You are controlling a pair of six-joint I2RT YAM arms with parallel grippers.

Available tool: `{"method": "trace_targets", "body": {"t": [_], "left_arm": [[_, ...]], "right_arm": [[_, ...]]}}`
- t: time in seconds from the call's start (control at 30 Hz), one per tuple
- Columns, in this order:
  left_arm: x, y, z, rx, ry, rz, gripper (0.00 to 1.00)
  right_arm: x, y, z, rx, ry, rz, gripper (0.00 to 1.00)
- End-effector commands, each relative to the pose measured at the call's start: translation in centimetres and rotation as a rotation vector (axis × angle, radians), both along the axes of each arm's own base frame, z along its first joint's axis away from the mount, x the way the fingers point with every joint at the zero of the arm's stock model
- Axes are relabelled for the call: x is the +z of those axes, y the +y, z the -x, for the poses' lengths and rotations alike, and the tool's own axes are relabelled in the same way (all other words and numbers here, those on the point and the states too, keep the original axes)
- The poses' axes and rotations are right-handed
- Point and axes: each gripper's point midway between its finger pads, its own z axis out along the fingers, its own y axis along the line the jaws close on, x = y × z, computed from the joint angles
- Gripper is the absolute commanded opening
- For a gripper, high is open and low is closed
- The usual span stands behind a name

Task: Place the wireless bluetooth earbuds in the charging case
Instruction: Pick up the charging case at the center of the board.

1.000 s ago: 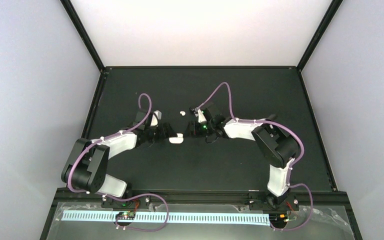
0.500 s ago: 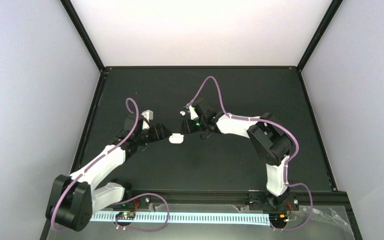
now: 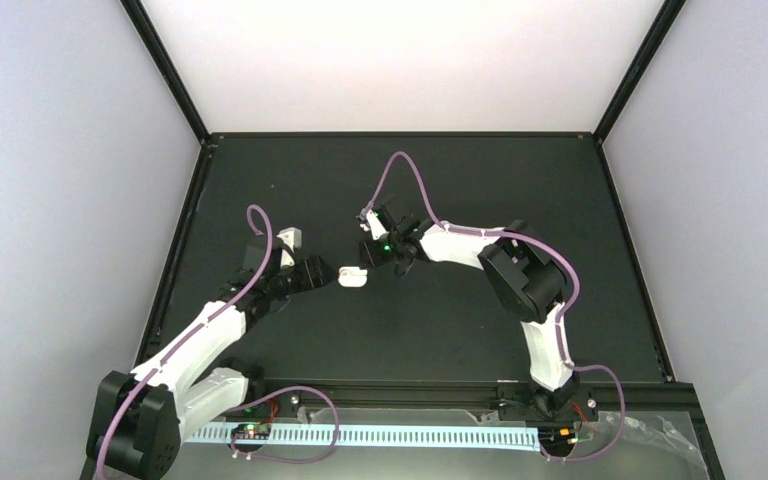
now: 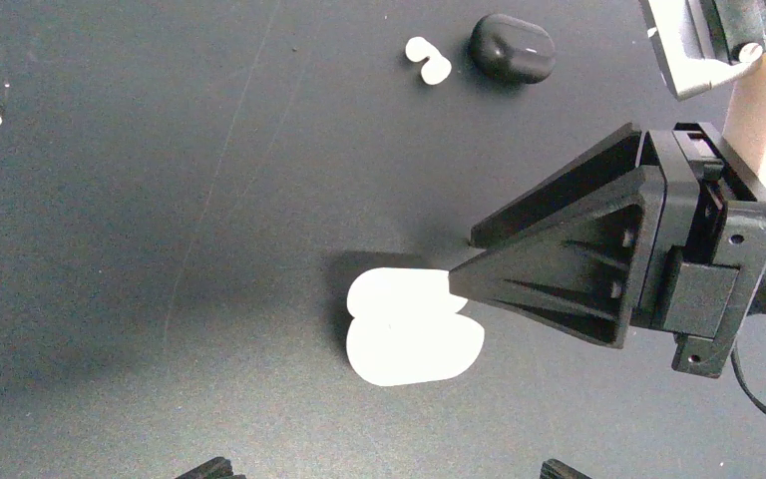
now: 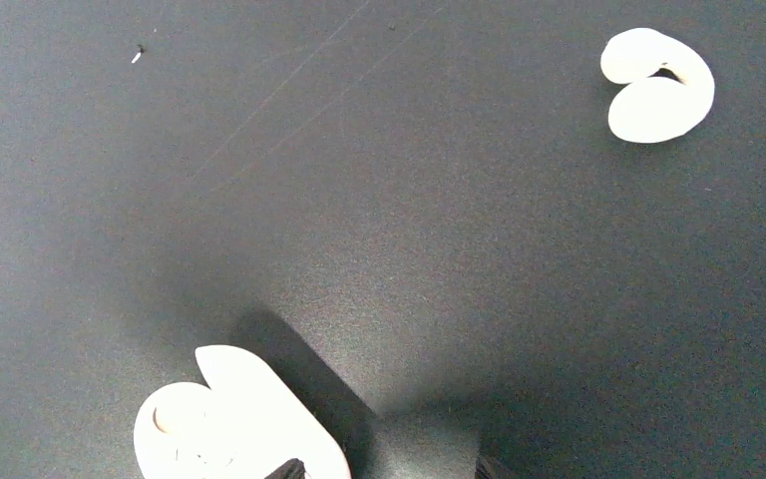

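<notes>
The charging case (image 4: pixel 414 324) lies open on the black table and shows white as two lobes; it also shows in the top view (image 3: pixel 353 277) and the right wrist view (image 5: pixel 229 424). The two white earbuds (image 4: pixel 427 62) lie together farther back, also in the right wrist view (image 5: pixel 658 85); in the top view the right arm hides them. My left gripper (image 4: pixel 384 469) is open and empty, just short of the case. My right gripper (image 5: pixel 387 469) is open; one of its fingertips (image 4: pixel 469 282) touches the case's edge.
A small black oval object (image 4: pixel 512 47) lies just right of the earbuds. The black table (image 3: pixel 460 320) has a raised rim, with walls close on the left, right and back. Both arms (image 3: pixel 460 242) meet near the table's middle.
My right gripper has moved left onto the case's edge. My left arm has swung lower and to the left, its gripper backing slightly off the case. The case has stayed in place.
</notes>
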Motion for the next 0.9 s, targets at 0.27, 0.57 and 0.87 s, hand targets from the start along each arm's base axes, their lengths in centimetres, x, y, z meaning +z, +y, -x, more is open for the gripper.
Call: {"method": "trace_targets", "body": {"t": [0.27,0.57,0.87], "left_arm": [[0.2,0.4,0.1,0.004,-0.012,-0.019,0.79],[0.3,0.4,0.1,0.004,-0.014,-0.018,0.79],[0.4,0.5,0.2,0.008,-0.015,-0.016,0.79]], "right_arm": [[-1.5,1.3,1.5,0.081,-0.027,0.073,0.37],[-1.7,1.1,1.8,0.089,-0.04,0.093,0.21],[-0.6,0.8,2.0,0.09,-0.1,0.112,0.05]]}}
